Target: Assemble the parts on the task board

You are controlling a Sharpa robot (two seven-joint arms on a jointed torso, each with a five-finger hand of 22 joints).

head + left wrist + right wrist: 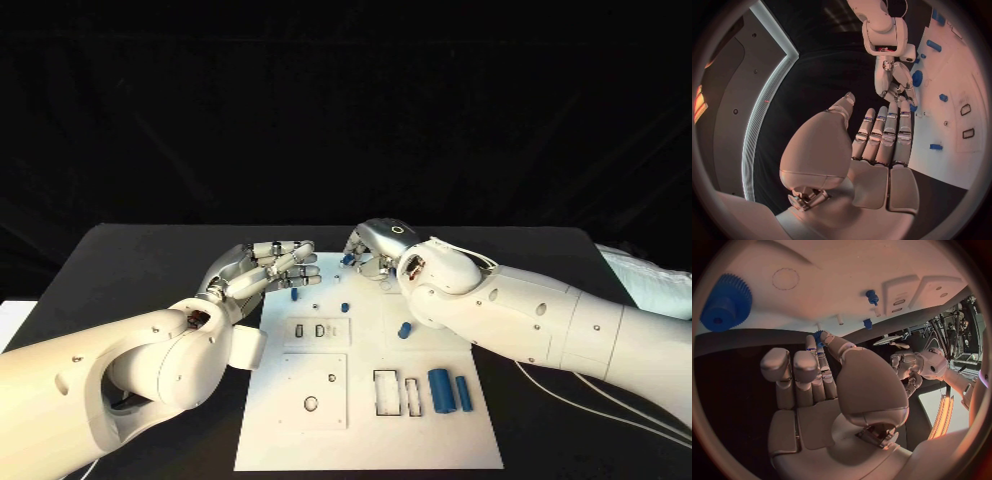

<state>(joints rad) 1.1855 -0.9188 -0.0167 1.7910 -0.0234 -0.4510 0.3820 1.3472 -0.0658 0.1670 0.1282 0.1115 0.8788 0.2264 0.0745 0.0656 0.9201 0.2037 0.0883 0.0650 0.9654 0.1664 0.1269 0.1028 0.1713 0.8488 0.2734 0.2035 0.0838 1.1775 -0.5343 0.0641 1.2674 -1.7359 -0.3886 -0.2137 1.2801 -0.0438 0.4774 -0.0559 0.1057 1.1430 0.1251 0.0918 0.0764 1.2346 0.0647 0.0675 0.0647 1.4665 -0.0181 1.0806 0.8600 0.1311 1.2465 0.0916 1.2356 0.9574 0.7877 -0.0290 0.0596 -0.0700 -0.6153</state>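
Your robot's two hands meet over the far end of the white task board [368, 400] on the black worktop [144, 260]. The left hand [267, 268] hangs above the board's far left corner, fingers [886, 132] straight, pressed side by side and holding nothing. The right hand [378, 255] reaches down at the far edge, thumb and a fingertip pinching a small blue part [818, 336] just off the board's surface. You can see other blue parts on the near side of those fingers: a gear [726, 302] on the board, a small peg [872, 296] standing upright, and two long blue cylinders [449, 391] lying side by side near the board's near right corner.
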